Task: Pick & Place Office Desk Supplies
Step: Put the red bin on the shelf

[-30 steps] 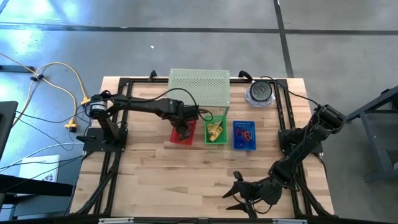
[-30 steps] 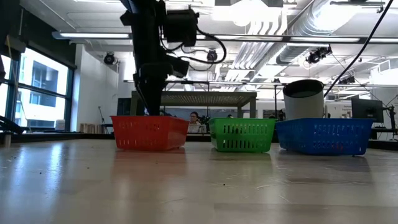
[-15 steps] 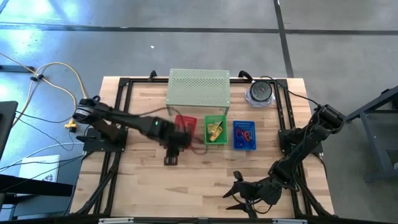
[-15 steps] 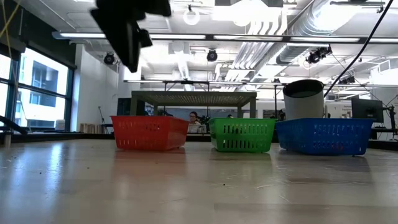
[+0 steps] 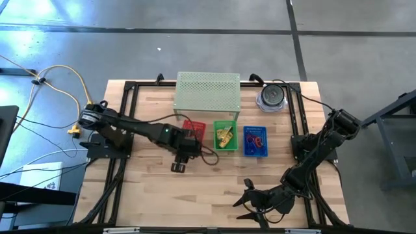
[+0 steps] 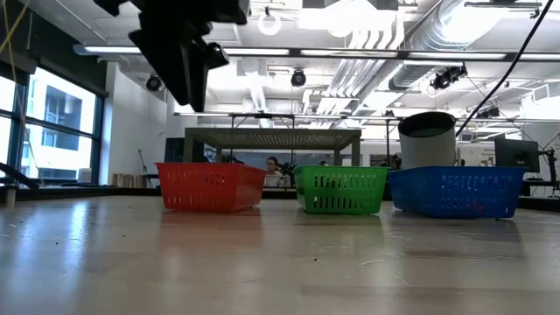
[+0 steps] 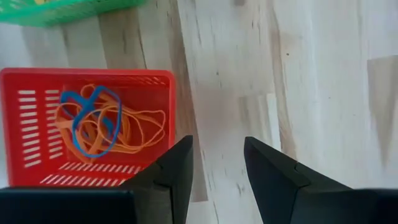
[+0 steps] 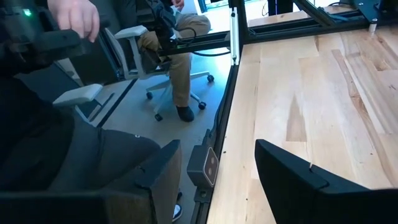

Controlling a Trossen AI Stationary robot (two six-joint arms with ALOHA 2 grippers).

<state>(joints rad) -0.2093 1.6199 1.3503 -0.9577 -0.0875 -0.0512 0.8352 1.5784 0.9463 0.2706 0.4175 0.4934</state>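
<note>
High view: on the pale wooden table point(image 5: 156, 185) a red plastic basket point(image 5: 194, 127), a green plastic basket point(image 5: 225, 136) of yellow boxes point(image 5: 225, 136) and a blue plastic basket point(image 5: 255, 140) stand in a row before a perforated green metal shelf point(image 5: 208, 91). The left pincer point(image 5: 179, 166) hangs near the red basket; the right pincer point(image 5: 249, 201) waits at the near edge.

Left wrist view: fingers point(image 7: 176, 167) spread, empty; orange and blue rubber bands point(image 7: 99, 124) lie in the red basket.

Right wrist view: fingers point(image 8: 292, 174) spread, empty; a seated person point(image 8: 168, 37) shows beyond.

Left arm: reaching from the table's left edge toward its middle, elbow bent
Left gripper point(image 5: 178, 167): hanging above the tabletop, fingers point(image 7: 174, 171) standing parted, gripping nothing
Right arm: folding back along the right edge
Right gripper point(image 5: 242, 201): held raised near the front edge, fingers point(image 8: 292, 177) parted, empty
</note>
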